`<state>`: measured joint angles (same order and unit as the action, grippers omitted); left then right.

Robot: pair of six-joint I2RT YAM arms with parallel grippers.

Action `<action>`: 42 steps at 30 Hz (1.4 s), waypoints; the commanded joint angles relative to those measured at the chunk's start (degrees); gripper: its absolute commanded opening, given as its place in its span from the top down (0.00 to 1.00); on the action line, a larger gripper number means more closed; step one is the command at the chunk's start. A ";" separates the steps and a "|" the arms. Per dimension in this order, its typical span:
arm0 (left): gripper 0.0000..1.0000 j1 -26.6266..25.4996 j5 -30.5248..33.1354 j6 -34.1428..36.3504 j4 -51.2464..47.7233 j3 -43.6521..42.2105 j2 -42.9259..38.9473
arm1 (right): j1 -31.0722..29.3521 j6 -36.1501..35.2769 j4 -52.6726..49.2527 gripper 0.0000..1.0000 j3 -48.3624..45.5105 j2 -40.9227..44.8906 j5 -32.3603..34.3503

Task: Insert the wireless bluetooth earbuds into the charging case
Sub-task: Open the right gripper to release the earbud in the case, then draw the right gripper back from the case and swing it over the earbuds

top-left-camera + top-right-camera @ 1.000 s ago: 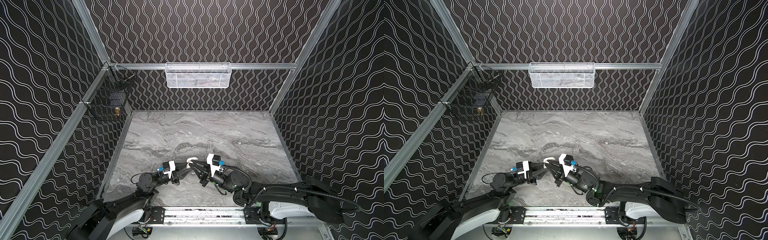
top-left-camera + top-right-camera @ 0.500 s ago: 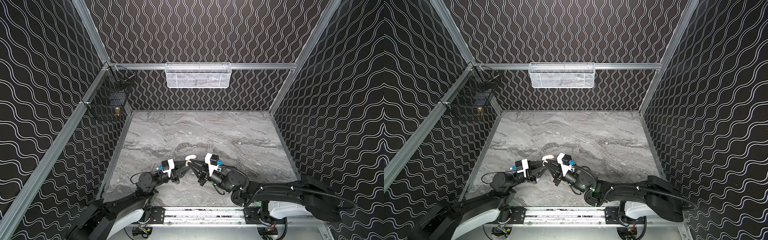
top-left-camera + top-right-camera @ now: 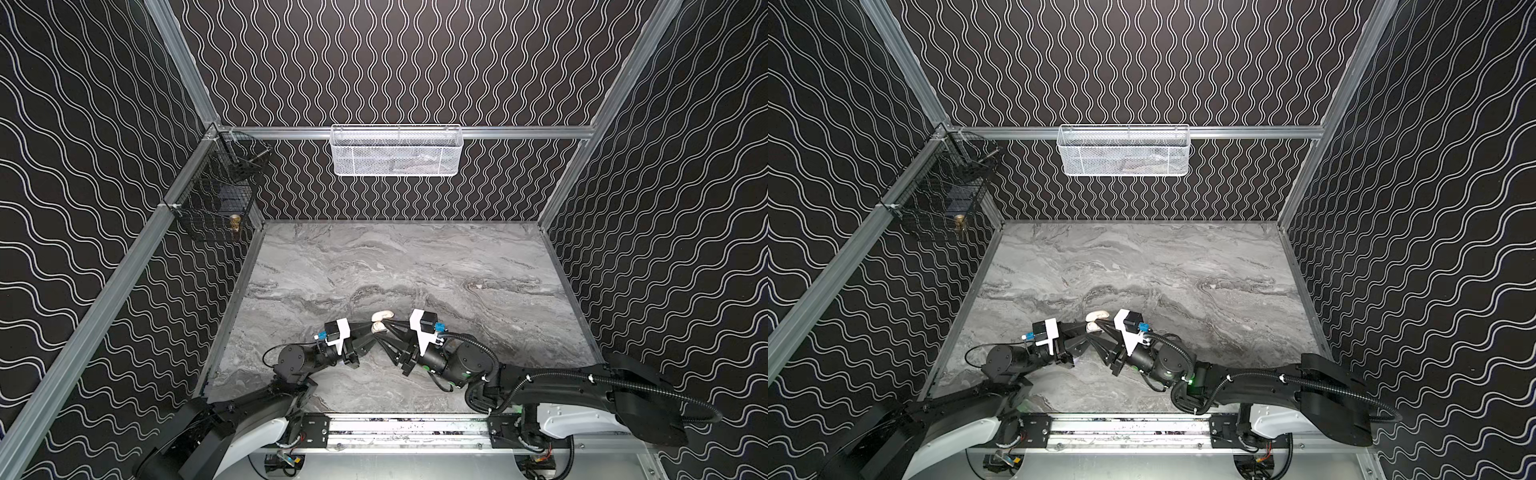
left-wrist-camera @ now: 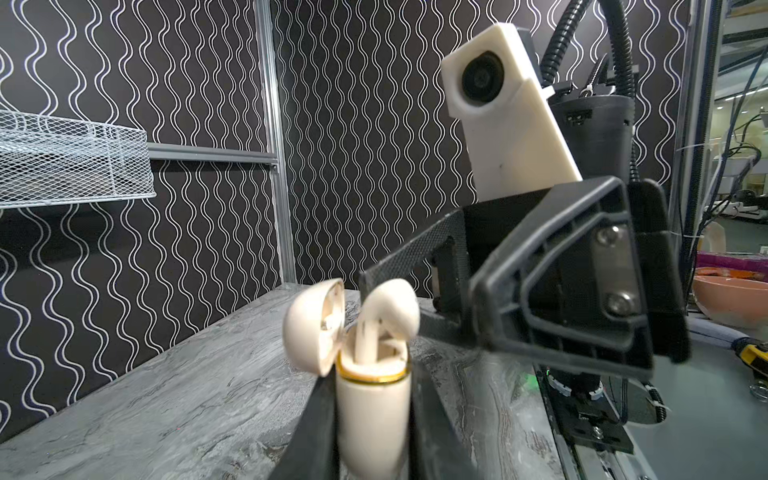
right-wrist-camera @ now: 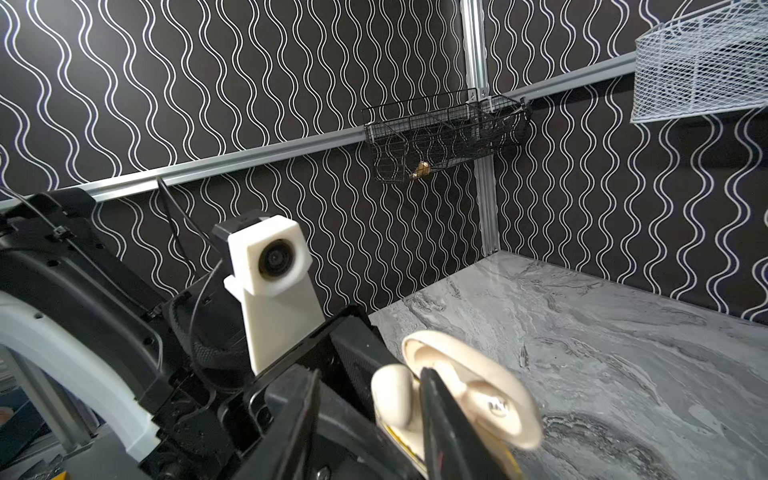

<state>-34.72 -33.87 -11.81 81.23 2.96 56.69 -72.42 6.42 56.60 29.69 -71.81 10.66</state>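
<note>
Mia: Where is the earbud [image 4: 392,309]?
Ben: It stands in the charging case [image 4: 372,419]. Its thin stem goes down into the case, and its round head sticks up out of the top.
Mia: What does it look like?
Ben: It is cream and smooth, the same colour as the case, and much smaller.
Mia: And the case?
Ben: It stands upright. Its lid [image 4: 311,328] is flipped open to one side, and a thin gold ring [image 4: 374,377] runs round the rim.
Mia: Who holds it?
Ben: The left gripper [image 4: 369,372] does. Its two black fingers press on both sides of the case body.
Mia: What about the right gripper [image 5: 365,380]?
Ben: Its fingers stand a little apart, with the earbud's head between them. In the right wrist view one finger [image 5: 436,415] is right by the earbud, and there is a gap to the other. It does not squeeze the earbud.
Mia: Where is all this?
Ben: In both top views the case [image 3: 382,315] [image 3: 1097,315] shows near the front middle of the grey marble table [image 3: 415,257], between the two grippers. The case is held up clear of the table.
</note>
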 commanded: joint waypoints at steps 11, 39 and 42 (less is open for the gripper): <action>1.00 -0.02 -1.41 -0.40 6.18 -0.13 0.13 | -0.04 -0.70 -5.43 0.51 -0.63 2.59 3.41; 1.00 -0.08 -0.85 0.16 5.29 -0.24 -0.44 | -0.29 -0.90 -10.04 0.63 -1.46 8.19 1.27; 1.00 -0.06 -0.80 0.28 4.56 -0.06 -0.53 | -0.38 0.18 -12.09 0.63 -0.86 10.70 0.86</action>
<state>-34.79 -34.72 -11.81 83.70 2.59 56.34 -72.69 5.19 46.30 28.38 -62.83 12.73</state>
